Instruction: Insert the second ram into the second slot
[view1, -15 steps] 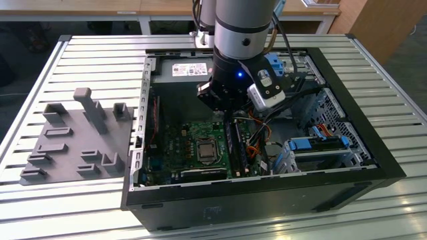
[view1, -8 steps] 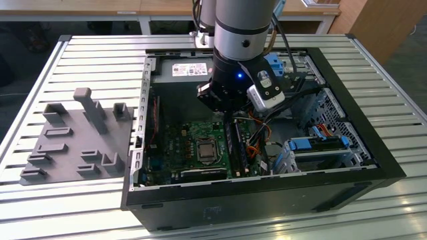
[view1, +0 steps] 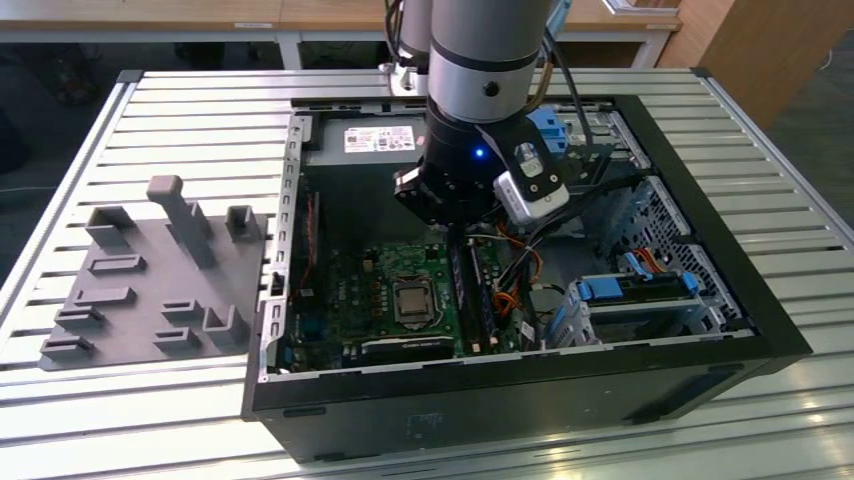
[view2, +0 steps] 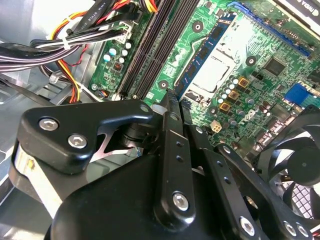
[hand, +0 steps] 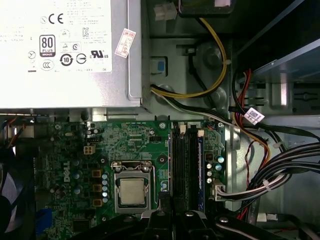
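A thin blue stick with dark chips, the second ram (view2: 206, 46), stands on edge in the memory slot next to the CPU socket (view2: 216, 70). The other black slots (view2: 150, 45) run alongside it, seen from above in the first wrist view as memory slots (hand: 187, 165). My gripper (view2: 172, 97) is shut, and its joined tips sit at the near end of the blue stick. I cannot tell whether they touch it. In the exterior view the gripper (view1: 454, 248) reaches down into the open computer case (view1: 534, 360) over the slots (view1: 470, 295).
The power supply (hand: 60, 50) lies beyond the slots. Cable bundles (hand: 260, 180) run close beside them. A fan (view2: 300, 165) sits past the CPU socket. Blue drive-bay clips (view1: 641, 285) occupy the case's right. A grey fixture (view1: 147, 290) lies on the slatted table at the exterior view's left.
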